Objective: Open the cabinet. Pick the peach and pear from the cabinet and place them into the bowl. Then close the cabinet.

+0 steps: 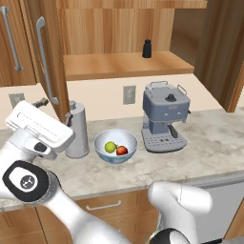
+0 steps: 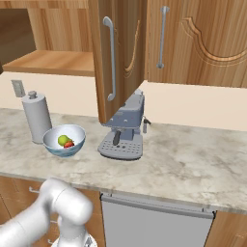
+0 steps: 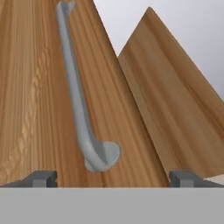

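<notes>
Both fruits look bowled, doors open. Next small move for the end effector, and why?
Probably ease forward until the open end effector straddles the door handle, then push the door shut. The peach and pear already lie in the bowl, while the cabinet stands open.

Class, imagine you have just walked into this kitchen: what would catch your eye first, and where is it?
First, the cabinet above the counter, its doors swung open, with a small dark bottle on its shelf. Next, the pale bowl on the counter between a grey canister and the coffee machine, holding the pear and peach. The open gripper faces a door's silver handle in the hand view.
</notes>
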You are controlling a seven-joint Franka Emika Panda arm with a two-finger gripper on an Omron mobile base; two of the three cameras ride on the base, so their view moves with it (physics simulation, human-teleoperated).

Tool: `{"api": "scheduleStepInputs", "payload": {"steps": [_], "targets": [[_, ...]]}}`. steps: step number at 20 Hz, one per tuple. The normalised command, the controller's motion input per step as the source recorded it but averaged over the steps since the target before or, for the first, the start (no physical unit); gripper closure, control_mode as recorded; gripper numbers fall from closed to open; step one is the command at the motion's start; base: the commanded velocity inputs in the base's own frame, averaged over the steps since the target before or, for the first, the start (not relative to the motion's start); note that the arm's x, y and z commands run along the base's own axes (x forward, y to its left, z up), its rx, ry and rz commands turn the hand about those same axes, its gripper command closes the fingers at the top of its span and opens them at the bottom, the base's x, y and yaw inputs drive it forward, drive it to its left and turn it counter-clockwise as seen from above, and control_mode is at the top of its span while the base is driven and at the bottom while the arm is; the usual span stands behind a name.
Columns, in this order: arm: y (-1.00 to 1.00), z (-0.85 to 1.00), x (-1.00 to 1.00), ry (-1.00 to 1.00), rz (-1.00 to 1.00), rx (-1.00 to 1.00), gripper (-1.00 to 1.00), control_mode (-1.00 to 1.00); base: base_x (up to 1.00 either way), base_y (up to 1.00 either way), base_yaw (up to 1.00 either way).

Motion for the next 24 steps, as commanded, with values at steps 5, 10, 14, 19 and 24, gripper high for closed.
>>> {"api": "scheduleStepInputs", "payload": {"steps": [5,10,14,19,24], "targets": [[-0.55,-0.17,0.54,0.03,-0.02,0.07,-1.00,-1.00,0.00,0.00,0.00],[-1.00,-0.55,0.36,0.00,0.02,0.14,-1.00,-1.00,0.00,0.00,0.00],[-1.00,-0.59,0.56,0.00,0.10,0.12,-1.00,-1.00,0.00,0.00,0.00],[-1.00,-0.22,0.95,0.02,0.08,0.15,-1.00,-1.00,0.00,0.00,0.00],[-0.88,0.37,1.00,0.15,0.00,0.31,-1.00,-1.00,0.00,0.00,0.00]]}}
